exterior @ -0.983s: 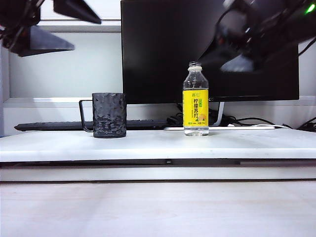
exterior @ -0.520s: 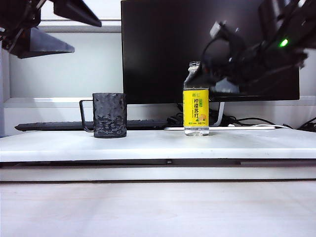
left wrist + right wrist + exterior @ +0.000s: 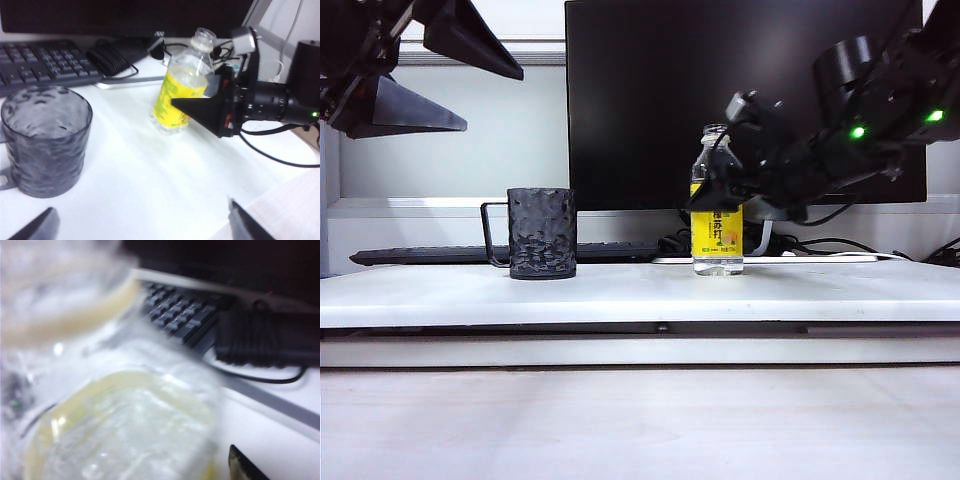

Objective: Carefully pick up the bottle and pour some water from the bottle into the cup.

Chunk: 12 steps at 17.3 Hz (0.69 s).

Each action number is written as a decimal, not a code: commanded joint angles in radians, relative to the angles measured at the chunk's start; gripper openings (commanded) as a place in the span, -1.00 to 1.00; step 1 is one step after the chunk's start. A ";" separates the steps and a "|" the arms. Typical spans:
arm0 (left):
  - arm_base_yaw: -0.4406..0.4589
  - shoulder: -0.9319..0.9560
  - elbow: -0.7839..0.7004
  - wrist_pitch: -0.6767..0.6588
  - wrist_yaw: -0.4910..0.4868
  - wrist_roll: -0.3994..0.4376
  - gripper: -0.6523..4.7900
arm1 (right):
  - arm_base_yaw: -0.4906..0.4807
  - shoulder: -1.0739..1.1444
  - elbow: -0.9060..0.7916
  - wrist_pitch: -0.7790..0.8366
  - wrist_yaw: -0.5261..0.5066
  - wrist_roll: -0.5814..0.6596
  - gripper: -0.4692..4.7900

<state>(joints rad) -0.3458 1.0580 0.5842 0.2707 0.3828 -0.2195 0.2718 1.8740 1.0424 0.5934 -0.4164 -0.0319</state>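
Exterior view: the bottle [image 3: 717,205] stands upright on the white table [image 3: 640,290], well right of the dark textured cup [image 3: 542,233]. Right gripper [image 3: 712,190], jaws spread, straddles its upper label; whether they touch is unclear. Left gripper [image 3: 470,85] hangs spread wide, high above the cup's left.

My arms are matte black; my right tool [image 3: 715,185] has wedge-shaped fingers, green lights, black cables; my left tool [image 3: 430,65] matches.

A large dark monitor [image 3: 720,90] stands at the back edge of the white bench [image 3: 640,295]. A black keyboard [image 3: 430,256] lies along that back edge toward the left, with tangled black cables [image 3: 800,243] toward the right.
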 commanded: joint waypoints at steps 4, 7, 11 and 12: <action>-0.002 -0.003 0.004 -0.008 0.006 0.002 1.00 | 0.049 -0.002 0.005 0.024 0.021 -0.003 0.91; -0.002 -0.004 0.004 -0.009 0.006 0.002 1.00 | 0.051 -0.002 0.005 0.024 0.017 -0.002 0.10; -0.002 -0.004 0.004 -0.012 0.006 0.001 1.00 | 0.051 -0.009 0.005 0.024 0.017 -0.002 -0.05; -0.002 -0.004 0.004 -0.012 0.006 0.002 1.00 | 0.051 -0.020 0.005 0.025 0.017 -0.003 -0.06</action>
<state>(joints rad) -0.3458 1.0580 0.5842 0.2493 0.3832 -0.2192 0.3218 1.8751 1.0416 0.5915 -0.3943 -0.0353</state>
